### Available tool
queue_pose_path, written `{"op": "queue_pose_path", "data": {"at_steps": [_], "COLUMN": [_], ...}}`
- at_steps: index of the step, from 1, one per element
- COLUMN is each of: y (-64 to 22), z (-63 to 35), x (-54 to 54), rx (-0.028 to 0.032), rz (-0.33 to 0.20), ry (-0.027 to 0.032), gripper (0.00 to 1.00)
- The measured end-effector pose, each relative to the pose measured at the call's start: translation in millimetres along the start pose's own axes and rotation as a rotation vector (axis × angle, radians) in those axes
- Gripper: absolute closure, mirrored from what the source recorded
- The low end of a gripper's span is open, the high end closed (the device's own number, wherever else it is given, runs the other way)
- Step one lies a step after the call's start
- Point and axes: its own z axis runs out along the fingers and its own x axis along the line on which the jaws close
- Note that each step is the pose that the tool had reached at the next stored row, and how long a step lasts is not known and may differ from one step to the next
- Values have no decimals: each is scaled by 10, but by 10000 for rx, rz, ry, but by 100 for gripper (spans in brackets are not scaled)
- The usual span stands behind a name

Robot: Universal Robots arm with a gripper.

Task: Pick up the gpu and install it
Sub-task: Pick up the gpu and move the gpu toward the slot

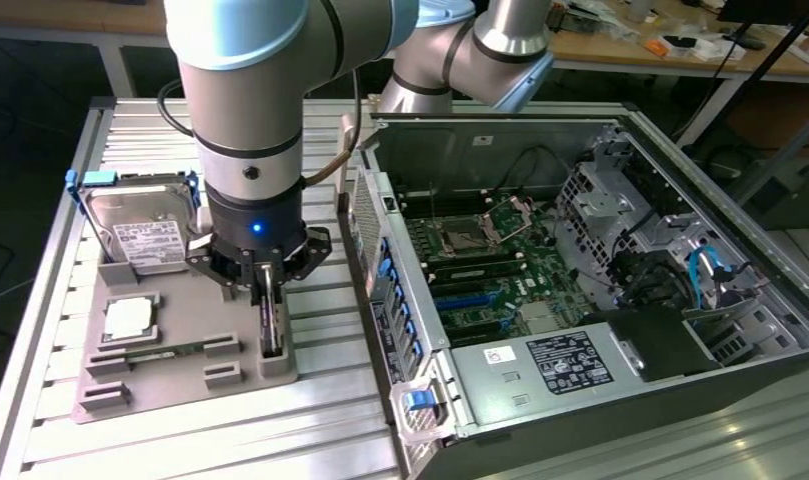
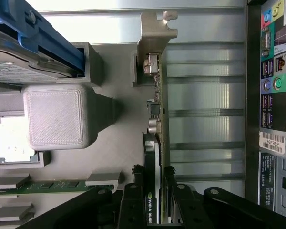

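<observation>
Gpu, a thin green circuit card with a black rounded cooler on one face and a silver metal end bracket (image 2: 155, 109), stands on its long edge in a slot of the grey printed holder tray (image 1: 177, 385). The tray lies on the slatted aluminium bench (image 1: 244, 440).

The black pincer (image 2: 152, 171) straddles the gpu from above, at the end away from the bracket, with one side on the cooler face and the other on the bare board face. It is already clamped on the card.

For a sound grasp, check that the pincer sits square to the card and centred across its thickness. Judge that contact falls on the cooler body and flat board, not on the small raised parts near the bracket. An off-centre grip would likely tilt the card in its slot.

Note the edges:
- The open grey computer case (image 1: 578, 260) stands just beside the tray, on the exterior view's right.
- The silver hard drive with blue frame (image 1: 137, 235) stands upright at the tray's far end, well apart from the card.
- The narrow green memory stick (image 1: 164, 350) lies in the tray, near the card.

Open room lies straight above the slot.
</observation>
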Motion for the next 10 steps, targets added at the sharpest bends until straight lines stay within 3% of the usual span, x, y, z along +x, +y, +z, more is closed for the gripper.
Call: {"op": "queue_pose_path", "data": {"at_steps": [10], "y": [1], "z": [-35], "x": [0], "rx": [-2], "rz": [1], "ry": [-2], "gripper": [73]}}
